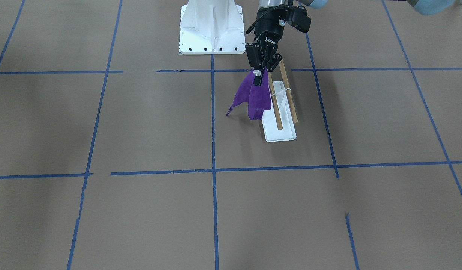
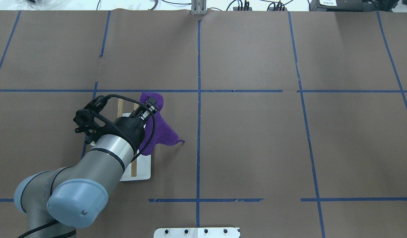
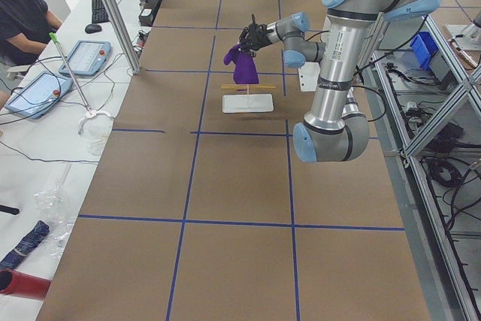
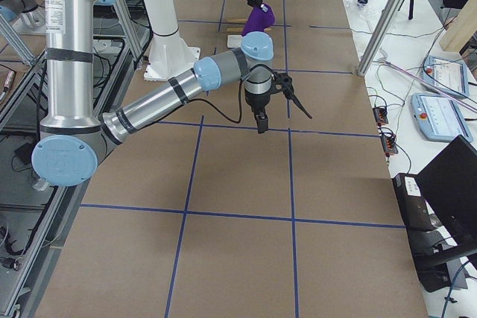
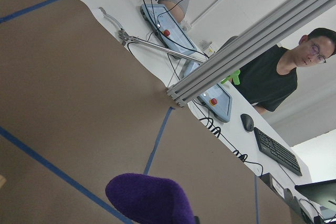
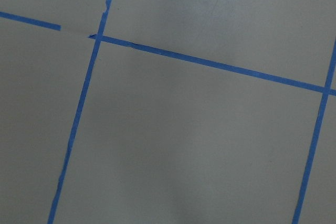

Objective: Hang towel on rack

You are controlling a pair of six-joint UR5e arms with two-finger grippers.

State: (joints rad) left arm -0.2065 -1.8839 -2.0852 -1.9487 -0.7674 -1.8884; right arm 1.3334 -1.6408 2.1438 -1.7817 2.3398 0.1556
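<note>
The towel (image 1: 252,95) is a deep purple cloth that hangs from my left gripper (image 1: 258,78), which is shut on its top edge. It also shows in the overhead view (image 2: 161,132) and the left wrist view (image 5: 149,199). The rack (image 1: 279,133) is a white base with two wooden rods (image 1: 287,90) held above it. The towel hangs at the rack's end away from the robot, on the side toward the table's middle, and overlaps the nearer rod; I cannot tell if it touches. My right gripper (image 4: 261,123) hovers over bare table far from the rack; it is open.
The robot's white pedestal (image 1: 211,30) stands just behind the rack. Blue tape lines (image 1: 214,168) grid the brown table. An operator (image 3: 22,13) sits at a side desk with tablets (image 3: 86,56) beyond the table's edge across from the robot.
</note>
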